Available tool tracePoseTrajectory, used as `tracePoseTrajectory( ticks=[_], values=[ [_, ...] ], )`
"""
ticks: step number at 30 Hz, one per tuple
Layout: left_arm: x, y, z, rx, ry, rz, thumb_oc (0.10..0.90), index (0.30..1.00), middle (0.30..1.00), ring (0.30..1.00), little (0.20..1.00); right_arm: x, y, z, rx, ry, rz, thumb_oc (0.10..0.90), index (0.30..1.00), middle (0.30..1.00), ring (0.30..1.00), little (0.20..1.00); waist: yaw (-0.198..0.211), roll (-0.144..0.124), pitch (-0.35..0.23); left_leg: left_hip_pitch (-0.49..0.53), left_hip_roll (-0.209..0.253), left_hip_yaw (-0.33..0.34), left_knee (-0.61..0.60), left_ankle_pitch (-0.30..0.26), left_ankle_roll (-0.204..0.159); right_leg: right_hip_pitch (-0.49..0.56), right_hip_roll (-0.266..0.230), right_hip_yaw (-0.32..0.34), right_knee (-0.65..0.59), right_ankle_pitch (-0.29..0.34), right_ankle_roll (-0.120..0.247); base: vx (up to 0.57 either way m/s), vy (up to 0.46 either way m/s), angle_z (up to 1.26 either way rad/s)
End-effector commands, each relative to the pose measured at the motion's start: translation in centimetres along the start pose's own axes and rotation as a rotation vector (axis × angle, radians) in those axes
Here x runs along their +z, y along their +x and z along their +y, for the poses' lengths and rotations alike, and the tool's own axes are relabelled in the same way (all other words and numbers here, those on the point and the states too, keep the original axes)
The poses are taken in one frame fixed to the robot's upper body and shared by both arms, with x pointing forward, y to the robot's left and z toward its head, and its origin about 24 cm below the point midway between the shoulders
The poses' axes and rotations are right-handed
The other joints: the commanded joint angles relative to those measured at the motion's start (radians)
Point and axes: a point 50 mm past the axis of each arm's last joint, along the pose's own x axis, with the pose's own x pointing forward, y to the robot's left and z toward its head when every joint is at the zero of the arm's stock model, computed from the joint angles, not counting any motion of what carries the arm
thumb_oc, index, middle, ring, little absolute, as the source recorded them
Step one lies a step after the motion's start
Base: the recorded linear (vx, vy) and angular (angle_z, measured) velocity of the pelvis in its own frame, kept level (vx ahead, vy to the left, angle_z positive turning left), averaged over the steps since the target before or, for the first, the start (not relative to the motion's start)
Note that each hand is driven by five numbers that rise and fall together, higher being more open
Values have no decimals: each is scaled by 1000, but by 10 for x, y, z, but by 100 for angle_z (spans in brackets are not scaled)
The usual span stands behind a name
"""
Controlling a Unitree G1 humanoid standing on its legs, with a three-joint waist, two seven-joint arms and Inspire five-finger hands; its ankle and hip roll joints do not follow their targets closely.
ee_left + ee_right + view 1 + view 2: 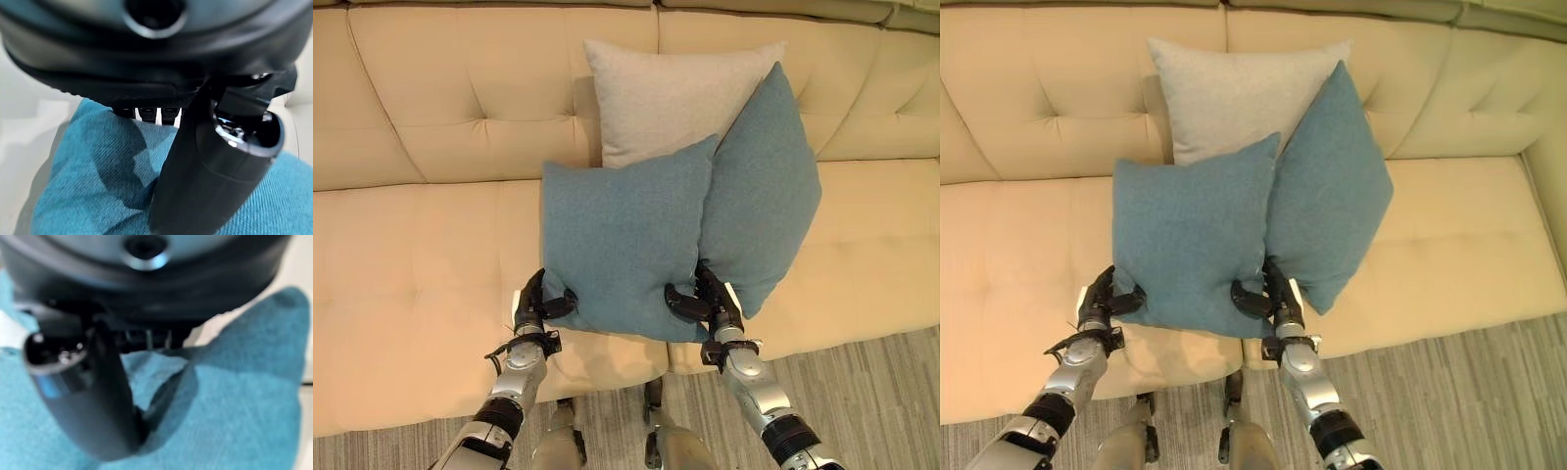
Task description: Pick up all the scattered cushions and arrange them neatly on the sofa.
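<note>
Cushions crowd the middle of the sofa; both ends of the seat lie open.

The near teal cushion [622, 245] lies tilted back near the seat's front edge, pinched at its lower corners by the left hand [536, 304] and right hand [705, 299], and it blocks any straight reach toward the backrest. Just behind it, the second teal cushion [764, 191] tilts on a corner, overlapping its right side, and the grey cushion [666, 93] leans against the backrest. The three touch or overlap, so no passage shows between them. The sofa [401, 264] seat toward its left end is bare from front edge to backrest; the right end past the tilted cushion is bare too.
</note>
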Motion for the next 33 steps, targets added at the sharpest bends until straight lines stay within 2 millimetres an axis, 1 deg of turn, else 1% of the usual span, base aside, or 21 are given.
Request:
tracePoseTrajectory(
  ticks=[1,2,3,4,8,9,13,14,16,17,18,19,20,22,23,25,26,30,31,32,33],
  values=[
    [48,0,-59,-271,-65,-200,722,782,782,782,782,35,12,13,62,-22,-160,800,900,900,900,900,14,16,-3,41,22,34,80,-132,-21,17,-40,-31,46,-33,54,20,-37,1],
    [52,-1,-64,-300,-64,-214,400,300,300,300,300,35,12,13,64,-23,-159,800,900,900,900,900,14,19,-1,43,22,33,82,-133,-21,18,-40,-31,48,-36,53,0,0,0],
    [55,-3,-66,-319,-65,-230,400,300,300,300,300,35,11,12,68,-24,-159,516,474,474,474,474,13,22,1,46,22,33,82,-134,-21,19,-41,-31,50,-38,52,0,0,0],
    [58,-5,-68,-341,-71,-245,400,300,300,300,300,35,11,12,72,-30,-164,400,300,300,300,300,13,26,2,52,21,34,81,-136,-21,22,-41,-29,52,-42,52,0,0,0],
    [61,-8,-67,-351,-109,-265,400,300,300,300,300,29,5,7,70,-23,-153,400,300,300,300,300,9,39,-1,75,19,38,79,-141,-21,36,-40,-25,55,-53,49,15,-16,1],
    [62,-9,-64,-341,-130,-269,400,300,300,300,300,25,2,3,61,-22,-141,400,300,300,300,300,7,48,-7,92,17,40,76,-143,-20,47,-39,-24,58,-59,47,24,-31,-4],
    [60,-11,-56,-321,-153,-274,400,300,300,300,300,21,-3,-2,49,-17,-132,400,300,300,300,300,3,63,-24,122,17,40,64,-144,-20,65,-37,-23,61,-72,44,46,-39,-3],
    [53,-14,-49,-302,-172,-259,400,300,300,300,300,17,-8,-8,37,-12,-122,400,300,300,300,300,0,75,-39,147,15,38,55,-147,-19,83,-32,-21,70,-86,41,86,-61,-2],
    [46,-19,-45,-296,-194,-244,400,300,300,300,300,10,-14,-13,24,-13,-103,400,300,300,300,300,-4,89,-48,173,17,28,49,-150,-18,100,-27,-16,89,-106,36,69,-46,2],
    [46,-19,-45,-296,-194,-243,400,300,300,300,300,10,-14,-13,24,-13,-102,400,300,300,300,300,-5,89,-48,174,17,28,49,-150,-18,101,-27,-16,90,-107,36,51,-58,11],
    [37,-24,-42,-292,-212,-219,400,300,300,300,300,5,-19,-18,11,-3,-90,400,300,300,300,300,-7,101,-54,195,19,17,43,-149,-18,117,-18,-10,111,-130,27,25,-51,14],
    [37,-24,-42,-292,-212,-219,400,300,300,300,300,5,-20,-18,11,-3,-89,400,300,300,300,300,-7,101,-53,197,19,16,42,-148,-19,118,-17,-10,112,-131,27,31,-69,14],
    [33,-27,-40,-291,-221,-212,400,300,300,300,300,2,-23,-21,0,0,-84,400,300,300,300,300,-9,109,-57,205,21,10,38,-146,-19,123,-12,-5,124,-142,22,3,-43,10],
    [25,-34,-39,-297,-248,-189,400,300,300,300,300,-2,-30,-26,-14,9,-77,400,300,300,300,300,-13,126,-68,216,28,-12,22,-130,-23,131,13,25,154,-172,6,-24,-111,10],
    [25,-34,-39,-297,-248,-189,400,300,300,300,300,-2,-30,-26,-14,9,-77,400,300,300,300,300,-13,126,-68,216,28,-12,22,-129,-23,132,13,25,154,-173,6,-43,-157,27],
    [14,-43,-35,-312,-252,-161,400,300,300,300,300,-1,-36,-27,-7,20,-92,400,300,300,300,300,-7,135,-81,219,40,-35,26,-114,-30,148,40,33,170,-207,-17,-38,-138,27],
    [14,-44,-35,-312,-252,-160,400,300,300,300,300,-1,-36,-27,-7,20,-92,400,300,300,300,300,-8,135,-81,219,40,-36,26,-114,-31,148,40,32,170,-207,-17,-41,-133,16],
    [2,-56,-23,-308,-274,-128,400,300,300,300,300,8,-41,-25,33,0,-136,400,300,300,300,300,12,136,-82,200,76,-69,53,-78,-61,179,87,15,165,-238,-56,-91,-199,29],
    [-1,-59,-22,-309,-277,-121,400,300,300,300,300,10,-42,-25,39,-1,-150,400,300,300,300,300,16,135,-82,192,84,-78,61,-64,-70,194,98,3,150,-237,-63,-150,-268,36],
    [-6,-63,-21,-309,-300,-99,400,300,300,300,300,15,-44,-25,49,-6,-175,400,300,300,300,300,29,134,-78,174,99,-92,65,-36,-88,215,119,-20,119,-239,-73,-121,-208,40],
    [-6,-63,-21,-309,-300,-99,400,300,300,300,300,15,-44,-25,50,-6,-175,400,300,300,300,300,27,134,-78,173,100,-95,65,-35,-88,217,119,-23,116,-238,-73,-170,-204,62]
  ],
)
